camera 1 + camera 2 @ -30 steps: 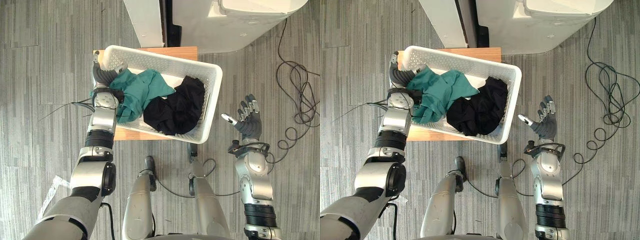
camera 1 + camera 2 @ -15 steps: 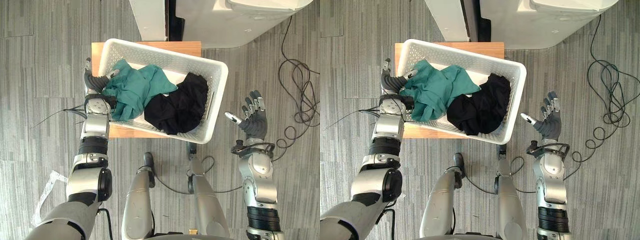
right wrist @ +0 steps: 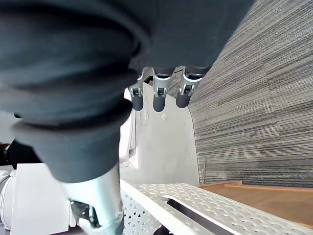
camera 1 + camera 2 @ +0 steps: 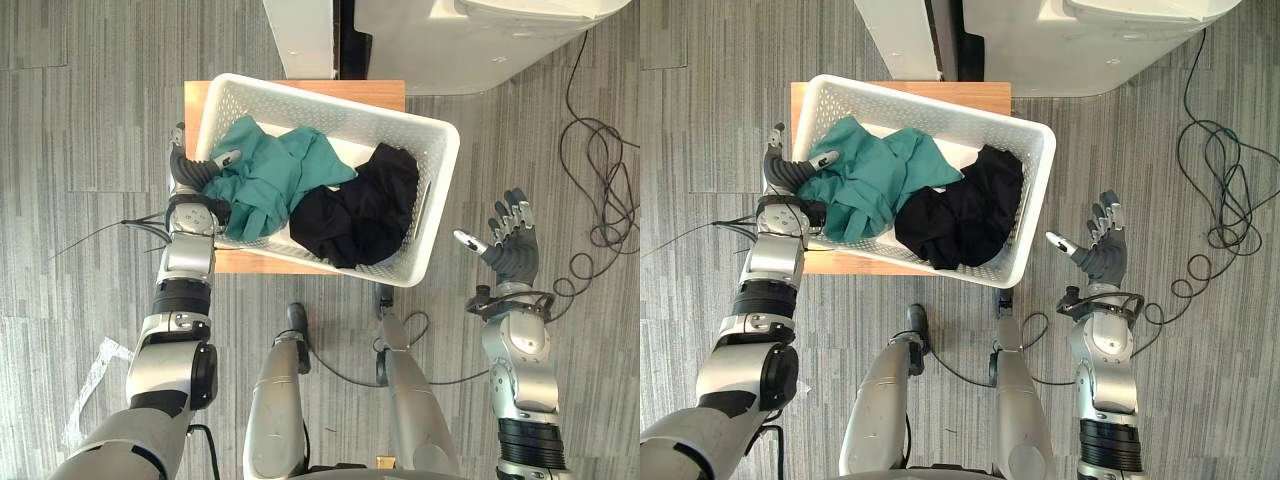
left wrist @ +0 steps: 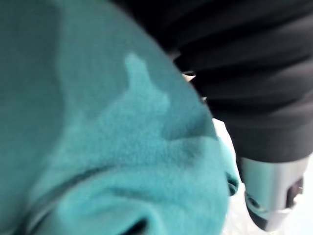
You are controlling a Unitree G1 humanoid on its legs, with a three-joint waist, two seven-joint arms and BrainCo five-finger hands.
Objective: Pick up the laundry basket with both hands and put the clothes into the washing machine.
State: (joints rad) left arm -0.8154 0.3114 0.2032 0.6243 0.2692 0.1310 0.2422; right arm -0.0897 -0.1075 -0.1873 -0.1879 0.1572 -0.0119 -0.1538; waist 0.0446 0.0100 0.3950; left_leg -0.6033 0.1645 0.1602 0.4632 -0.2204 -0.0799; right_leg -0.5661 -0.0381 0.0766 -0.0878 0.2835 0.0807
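Over on the left, the left robot hand is open around the short left end of the laundry basket: the thumb hooks over the rim and lies on the cloth inside, while the fingers stand clear outside the outer wall. In the left wrist view the thumb shows right beside teal fabric. The white perforated basket lies slantwise over the small wooden counter, its left end above the wood and its right end hanging out past the counter's edge over the grey plank floor; whether it rests on the wood or is raised off it, I cannot tell. Inside, a teal garment is bunched up in the left half, spilling against the wall by the thumb, and a black garment is heaped in the right half, the two touching in the middle. Beyond the basket, at the far side, stands the white washing machine, with a white panel just to its left. Now to the right: the right robot hand hangs in the air well apart from the basket's right end, palm turned toward it, fingers straight and spread, thumb out to the side, holding nothing.
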